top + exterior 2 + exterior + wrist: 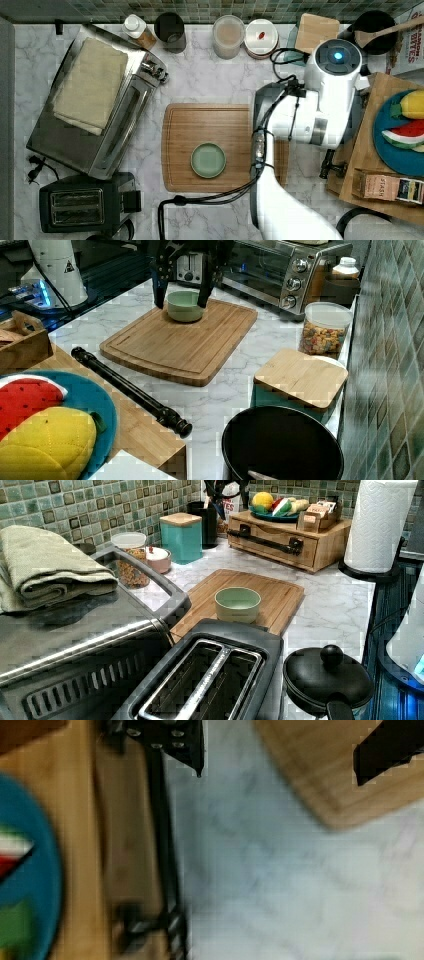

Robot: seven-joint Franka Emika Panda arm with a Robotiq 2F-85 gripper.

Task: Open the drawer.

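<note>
One marble counter (pixel 210 80) (green-tiled wall (pixel 75 505)) — crowded.

Bowl (pixel 208 160) on cutting board (pixel 200 131); drawer (pixel 272 542) apparently beyond, left view's upper right.

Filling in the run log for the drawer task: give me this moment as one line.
drawer: closed | bar handle: not gripped | end effector: open, above counter between handle and cutting board | green bowl: on board

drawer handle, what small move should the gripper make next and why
Probably shift sideways to straddle the black handle, then close. In the wrist view the open gripper has both fingers wide apart, one at the bar and one over the cutting board, and the drawer looks shut.
</note>
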